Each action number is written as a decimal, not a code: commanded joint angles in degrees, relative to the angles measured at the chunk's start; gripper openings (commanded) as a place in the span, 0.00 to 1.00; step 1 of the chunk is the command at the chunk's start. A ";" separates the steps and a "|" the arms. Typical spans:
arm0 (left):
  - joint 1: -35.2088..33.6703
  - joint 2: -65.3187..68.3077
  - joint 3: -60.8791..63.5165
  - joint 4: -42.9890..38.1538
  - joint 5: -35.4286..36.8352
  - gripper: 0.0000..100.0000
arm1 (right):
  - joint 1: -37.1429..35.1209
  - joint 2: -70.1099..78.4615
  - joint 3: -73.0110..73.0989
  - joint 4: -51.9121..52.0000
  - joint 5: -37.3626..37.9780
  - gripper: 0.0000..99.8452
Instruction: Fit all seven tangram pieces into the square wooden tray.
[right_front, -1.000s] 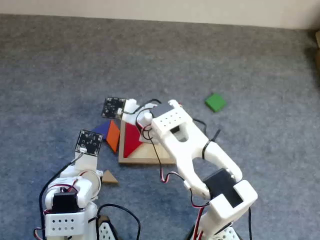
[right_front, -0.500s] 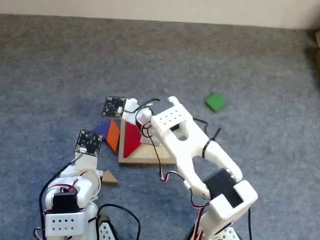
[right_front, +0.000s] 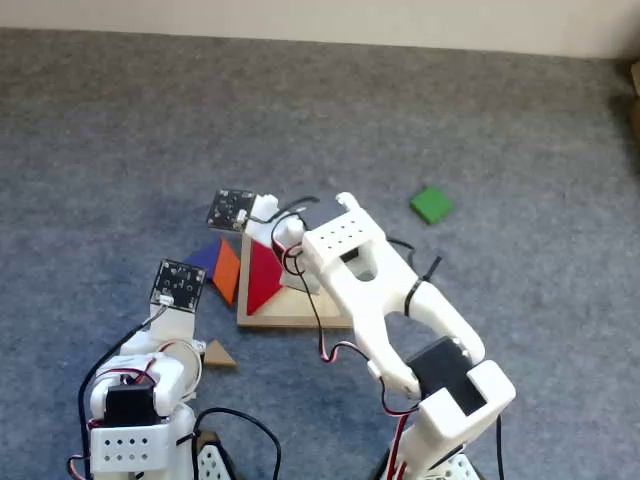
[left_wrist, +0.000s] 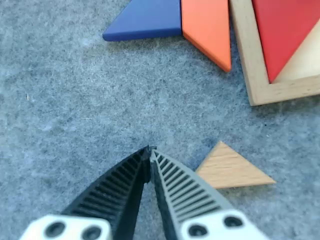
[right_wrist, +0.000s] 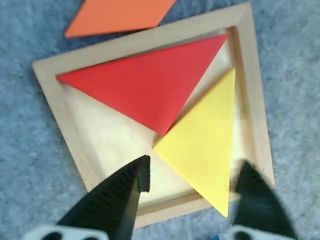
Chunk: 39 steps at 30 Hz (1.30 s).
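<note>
Wooden pieces look thin, stiff, light and slick-faced, so pinch across opposite edges. Red triangle (right_wrist: 150, 85) and yellow triangle (right_wrist: 205, 140) lie in the tray (right_wrist: 145, 41), under the right gripper (right_wrist: 195, 167), spread wide and empty. Left gripper (left_wrist: 150, 152), pinched shut on nothing, rests just beside the bare wood triangle (left_wrist: 230, 167), nearer than the tray and to its left

In the high view the right arm (right_front: 350, 262) covers the wooden tray (right_front: 285, 321) on its 3 o'clock half, hiding the yellow triangle (right_wrist: 207, 145). The left wrist picture's edge cuts off the tray, the blue triangle (left_wrist: 147, 22) and the orange piece (left_wrist: 207, 27).
</note>
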 joint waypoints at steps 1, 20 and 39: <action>0.84 -2.77 1.10 0.35 0.44 0.01 | 0.75 -1.19 -3.65 1.54 -0.97 0.00; 0.84 -2.77 1.10 0.35 0.44 0.01 | 9.80 -0.31 0.04 -8.04 -27.52 0.00; 0.84 -2.77 1.10 0.35 0.44 0.01 | 5.76 9.54 1.10 -22.46 -27.43 0.00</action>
